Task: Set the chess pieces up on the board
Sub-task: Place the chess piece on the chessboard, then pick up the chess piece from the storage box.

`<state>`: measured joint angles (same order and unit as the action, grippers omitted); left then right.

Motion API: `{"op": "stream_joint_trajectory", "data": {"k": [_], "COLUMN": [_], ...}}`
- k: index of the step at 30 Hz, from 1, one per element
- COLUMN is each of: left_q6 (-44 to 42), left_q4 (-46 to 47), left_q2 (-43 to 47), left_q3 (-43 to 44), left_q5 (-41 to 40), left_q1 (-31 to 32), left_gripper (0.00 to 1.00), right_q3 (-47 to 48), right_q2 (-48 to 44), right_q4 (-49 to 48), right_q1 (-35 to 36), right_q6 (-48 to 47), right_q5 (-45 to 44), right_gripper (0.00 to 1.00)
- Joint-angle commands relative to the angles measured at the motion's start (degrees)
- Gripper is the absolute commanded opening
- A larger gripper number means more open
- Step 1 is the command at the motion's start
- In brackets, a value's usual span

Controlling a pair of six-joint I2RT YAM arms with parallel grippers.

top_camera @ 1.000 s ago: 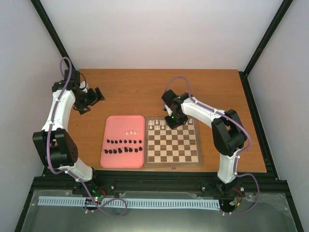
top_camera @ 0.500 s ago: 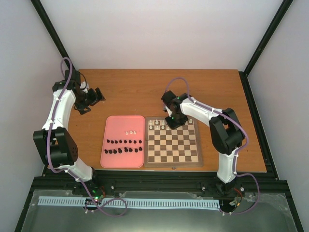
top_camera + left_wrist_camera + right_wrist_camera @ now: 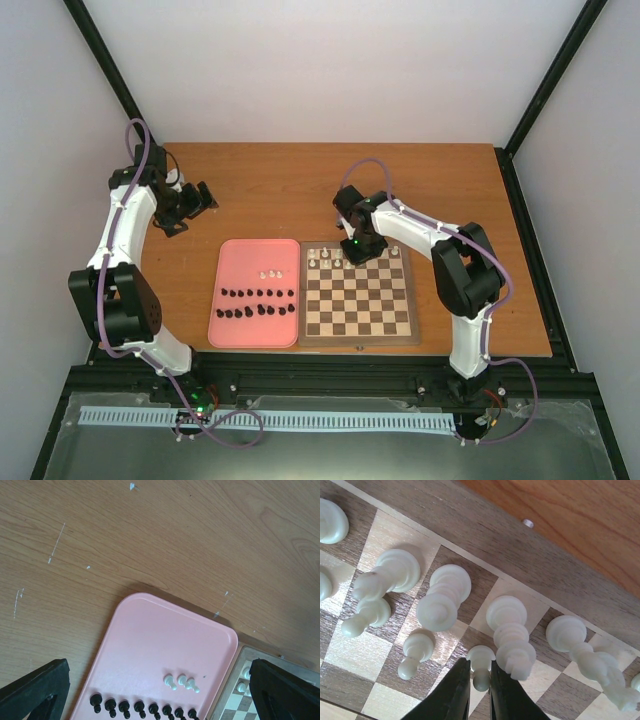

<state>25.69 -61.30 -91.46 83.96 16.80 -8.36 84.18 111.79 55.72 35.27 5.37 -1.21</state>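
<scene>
Chess pieces (image 3: 258, 293) lie mostly on the pink tray (image 3: 230, 255), two black rows and three white; the left gripper (image 3: 190, 210) hangs with jaws wide apart over the bench's far-left area, unmoved over the last second. At the far edge of the board (image 3: 360, 335), the right gripper (image 3: 479, 667) has shifted slightly; it is clamped on a white pawn (image 3: 481, 655) standing in the second row, its hold apparently easing; this placement is judged nearly complete.

The tray (image 3: 245, 262) lies left of the board (image 3: 358, 342), touching it, on the counter (image 3: 280, 190); chess pieces (image 3: 260, 294) occupy both.
</scene>
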Motion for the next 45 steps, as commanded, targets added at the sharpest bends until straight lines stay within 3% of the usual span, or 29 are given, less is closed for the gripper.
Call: {"op": "stream_joint_trajectory", "data": {"k": [1, 12, 17, 21, 28, 39, 45], "left_q6": [-0.73, -0.73, -0.69, -0.63, -0.5, -0.02, 0.05], "left_q4": [0.13, 0.3, 0.21, 0.21, 0.29, 0.4, 0.56], "left_q2": [-0.09, -0.03, -0.03, 0.02, 0.03, 1.28, 2.17], "left_q3": [2.08, 1.95, 1.91, 1.98, 2.16, 1.89, 0.94], "left_q5": [0.57, 0.52, 0.58, 0.63, 1.24, 1.68, 1.79], "left_q1": [-0.22, -0.22, -0.23, -0.21, -0.22, -0.03, 0.03], "left_gripper": [1.0, 1.0, 1.0, 1.0, 1.0, 1.0, 1.0], "right_q3": [0.57, 0.22, 1.96, 4.54, 13.83, 37.36, 40.42], "right_q2": [0.81, -1.72, -3.82, -6.3, -6.56, 10.16, 17.53], "right_q4": [0.29, 0.71, 2.74, 4.86, 9.02, 9.24, 7.2], "right_q1": [-0.42, -0.38, -0.37, -0.37, 1.2, 10.72, 13.3], "right_q6": [-0.27, -0.53, -0.02, 0.26, -0.13, -1.98, -1.9], "right_q5": [0.39, 0.89, 0.75, 1.04, 4.26, 11.06, 15.38], "right_gripper": [0.14, 0.28, 0.3, 0.32, 0.44, 0.47, 0.46]}}
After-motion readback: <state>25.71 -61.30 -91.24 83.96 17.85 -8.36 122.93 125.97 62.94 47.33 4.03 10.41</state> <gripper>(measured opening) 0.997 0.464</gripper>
